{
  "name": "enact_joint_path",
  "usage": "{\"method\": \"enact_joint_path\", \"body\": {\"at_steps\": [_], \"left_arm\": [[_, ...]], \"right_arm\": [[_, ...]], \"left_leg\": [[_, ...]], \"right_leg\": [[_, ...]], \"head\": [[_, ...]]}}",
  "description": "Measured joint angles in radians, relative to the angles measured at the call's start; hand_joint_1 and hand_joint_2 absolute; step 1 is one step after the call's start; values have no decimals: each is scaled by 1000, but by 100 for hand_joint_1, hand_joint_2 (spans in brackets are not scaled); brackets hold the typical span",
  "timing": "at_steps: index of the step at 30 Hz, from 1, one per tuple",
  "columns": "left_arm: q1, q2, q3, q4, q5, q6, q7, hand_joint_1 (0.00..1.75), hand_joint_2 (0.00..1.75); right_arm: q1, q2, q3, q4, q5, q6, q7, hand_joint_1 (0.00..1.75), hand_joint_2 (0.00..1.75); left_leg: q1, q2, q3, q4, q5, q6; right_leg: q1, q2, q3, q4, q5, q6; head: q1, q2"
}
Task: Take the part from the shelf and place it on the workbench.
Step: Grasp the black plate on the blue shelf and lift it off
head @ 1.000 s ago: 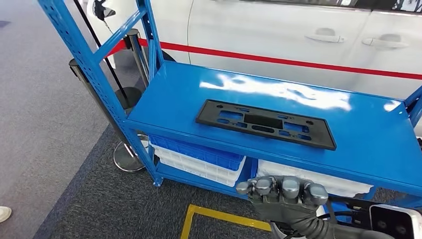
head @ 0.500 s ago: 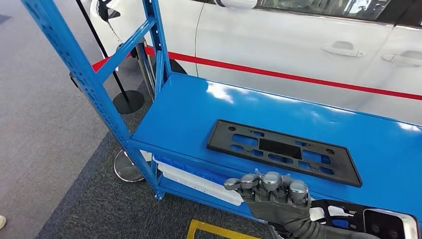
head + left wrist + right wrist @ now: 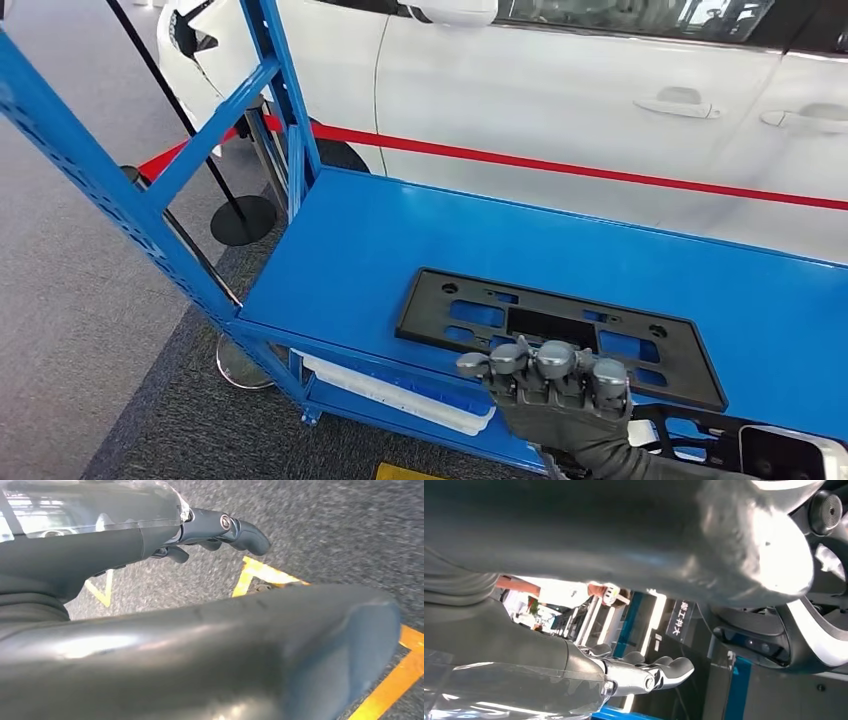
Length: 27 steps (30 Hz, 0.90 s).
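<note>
A flat black plastic part (image 3: pixel 550 322) with several cut-outs lies on the top board of the blue shelf (image 3: pixel 400 230), near its front edge. In the head view my right hand (image 3: pixel 555 385) is raised in front of the shelf. Its palm faces me, it holds nothing, and its knuckles overlap the part's near edge; I cannot tell whether they touch. The right wrist view has this hand (image 3: pixel 644 672) with its fingers stretched out and empty. My left hand (image 3: pixel 220 527) hangs over grey carpet with its fingers loosely out, holding nothing.
A white car (image 3: pixel 560 90) beyond a red barrier belt stands right behind the shelf. A blue upright (image 3: pixel 110 190) rises at the shelf's left corner, with a stanchion base (image 3: pixel 245 218) beyond it. White and blue bins (image 3: pixel 400 395) fill the lower level. Yellow floor lines (image 3: pixel 260 572) cross the carpet.
The whole picture has shifted: the camera has come closer to the shelf, and the part now lies lower and larger. My right hand now overlaps the part's near edge.
</note>
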Motion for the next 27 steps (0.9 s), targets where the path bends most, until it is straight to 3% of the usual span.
{"method": "enact_joint_path", "body": {"at_steps": [4, 6, 7, 8, 10, 11, 12, 14, 16, 19, 21, 24, 25, 26, 27], "left_arm": [[0, 0, -8, 0, -1, 0, 0, 0, 0], [-1, -1, -11, 0, 0, 0, 0, 0, 87], [-2, -1, -13, 0, 2, -1, 1, 0, 131], [-2, -1, -13, 0, 4, -1, 2, 0, 131], [-2, 0, -13, 0, 8, -1, 4, 0, 44], [-1, 0, -13, 0, 9, 0, 4, 0, 0], [-1, -1, -13, 0, 10, 1, 3, 0, 0], [-1, -2, -13, 0, 14, 4, 1, 0, 0], [-1, -3, -13, 0, 18, 10, -1, 0, 0], [-1, -3, -13, 0, 20, 15, -3, 0, 0], [-1, -2, -14, 0, 19, 14, -5, 0, 0], [-1, 0, -15, 0, 16, 13, 1, 0, 0], [-1, 0, -16, 0, 16, 13, 3, 0, 0], [-1, 1, -17, 0, 16, 13, 5, 0, 0], [-2, 1, -18, 0, 17, 12, 5, 0, 0]], "right_arm": [[5, -2, 0, 0, 96, -68, -30, 0, 0], [9, -4, 0, 0, 119, -81, -39, 0, 0], [12, -5, 0, 1, 123, -83, -42, 0, 0], [16, -6, 0, 3, 125, -85, -45, 0, 0], [25, -8, 0, 10, 126, -85, -52, 0, 0], [29, -9, 0, 14, 126, -85, -56, 0, 0], [33, -10, 0, 17, 126, -85, -60, 0, 0], [36, -11, 0, 23, 127, -85, -67, 0, 0], [38, -12, 0, 27, 133, -90, -68, 0, 0], [38, -14, 0, 34, 179, -133, -64, 0, 0], [24, -14, 0, 41, 223, -185, -52, 0, 0], [-25, -18, 0, 63, 248, -258, 5, 0, 0], [-43, -21, -1, 73, 248, -276, 26, 0, 0], [-59, -24, -2, 84, 246, -289, 42, 0, 0], [-73, -27, -3, 94, 243, -301, 53, 0, 0]], "left_leg": [[-3, 2, 4, -27, 21, 34], [1, 4, 8, -36, 29, 46], [0, 5, 9, -38, 31, 50], [-1, 5, 9, -38, 31, 53], [-5, 4, 9, -38, 29, 56], [-7, 3, 10, -37, 28, 56], [-8, 2, 12, -37, 26, 56], [-11, 0, 16, -36, 21, 53], [-15, -1, 18, -34, 16, 45], [-15, -1, 19, -34, 12, 30], [-14, -1, 6, 2, -15, 19], [-8, -1, -80, 183, -102, 3], [-5, -1, -105, 231, -114, -1], [-3, 0, -114, 245, -107, -4], [0, 0, -103, 217, -81, -5]], "right_leg": [[3, -2, -1, 4, -9, 24], [2, -3, -19, 49, -42, 32], [0, -3, -43, 102, -74, 35], [0, -3, -75, 168, -108, 37], [-2, -3, -125, 269, -141, 39], [-2, -4, -129, 272, -129, 39], [-2, -4, -112, 235, -100, 36], [2, -4, -45, 98, -33, 26], [6, -5, -4, 10, -7, 19], [5, -4, 0, -5, -6, 11], [-2, -5, 6, -15, -2, 3], [-4, -7, 7, -17, -1, -3], [-4, -7, 7, -17, -1, -3], [-5, -7, 7, -16, -1, -3], [-5, -7, 8, -15, -2, -1]], "head": [[1, 0], [2, 0], [2, 0], [3, 0], [3, 0], [3, 0], [3, 0], [3, 0], [3, 0], [3, 0], [2, 0], [1, 0], [1, 0], [1, 0], [1, 0]]}}
